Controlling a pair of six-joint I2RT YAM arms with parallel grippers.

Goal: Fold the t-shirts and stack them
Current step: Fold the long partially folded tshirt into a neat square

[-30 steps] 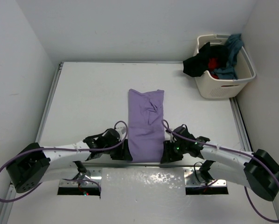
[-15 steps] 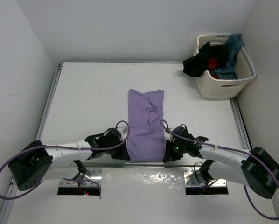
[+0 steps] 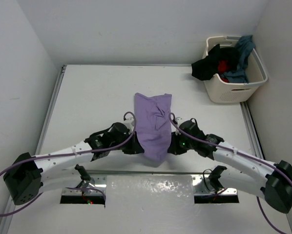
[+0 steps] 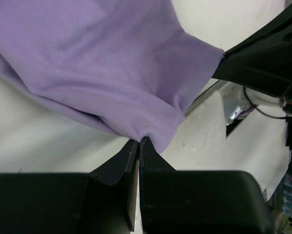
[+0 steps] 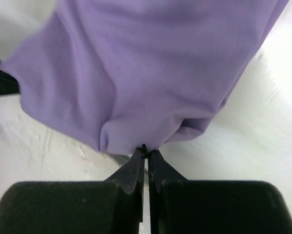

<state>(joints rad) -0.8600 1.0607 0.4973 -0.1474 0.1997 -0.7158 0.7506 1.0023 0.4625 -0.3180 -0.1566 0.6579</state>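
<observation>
Cloth is pinched at both near corners. The left gripper (image 4: 139,142) has its jaws closed right down on the near-left hem corner of the lavender t-shirt (image 3: 153,122). The right gripper (image 5: 146,150) is closed just as tightly on the near-right corner, with only a thin fold of fabric between each pair of fingers.

The shirt lies in the middle of the table (image 3: 92,97) as a long narrow strip (sleeves apparently tucked in already). Its far end rests flat, while its near end is held off the surface and sags in a shallow pouch between the two arms.

Gripping matched corners at the same height likely keeps the hem straight, so the near half can be carried over the far half and land square. The flat far end serves as an anchor, so the cloth hinges rather than slides.

The other shirts sit well apart in the cream basket (image 3: 234,92) at the far right corner. The black t-shirt (image 3: 203,67) is draped over its rim, and the red t-shirt (image 3: 225,65) and teal t-shirt (image 3: 243,48) are bundled inside. They are probably kept there so the working area holds one garment at a time.
</observation>
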